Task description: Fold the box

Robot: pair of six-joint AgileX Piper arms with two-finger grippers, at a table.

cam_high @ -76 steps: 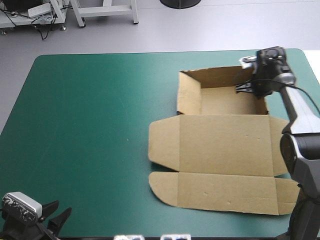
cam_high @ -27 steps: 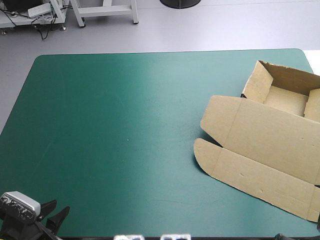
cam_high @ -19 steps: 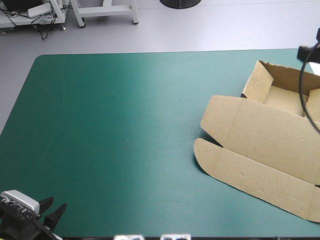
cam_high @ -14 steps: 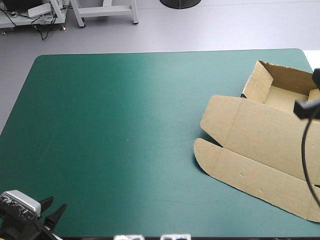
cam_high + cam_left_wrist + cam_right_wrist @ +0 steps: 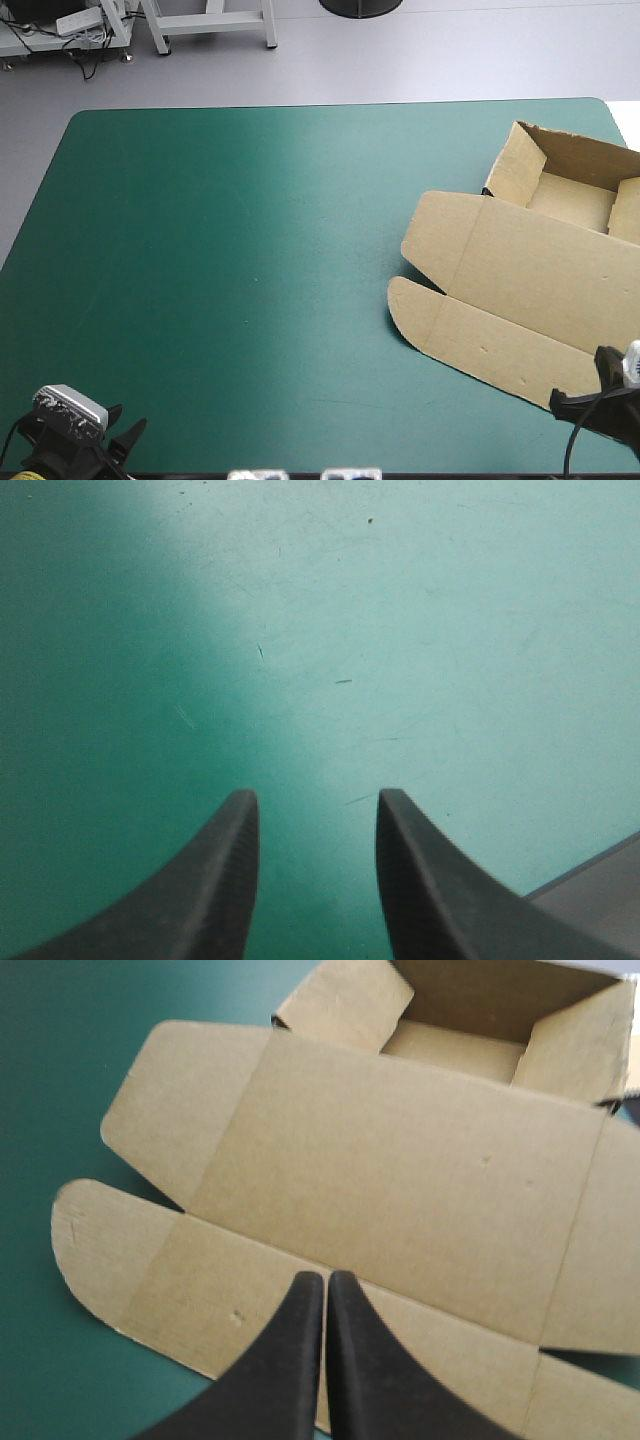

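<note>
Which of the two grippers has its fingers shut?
The right gripper: its black fingers meet in one pointed arch, over the near flap of the brown box. The left gripper stands open over bare teal-green cover.

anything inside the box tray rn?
Nothing visible in the box: its tray floor shows only bare brown board. Strips of that floor close behind the raised walls are covered in both views that show it.

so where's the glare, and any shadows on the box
High view: pale sheen down the middle of the cover, darker toward its left edge. Left wrist view: strong glare ahead of the open jaws. Right wrist view: box evenly lit, only its tray shaded inside.
</note>
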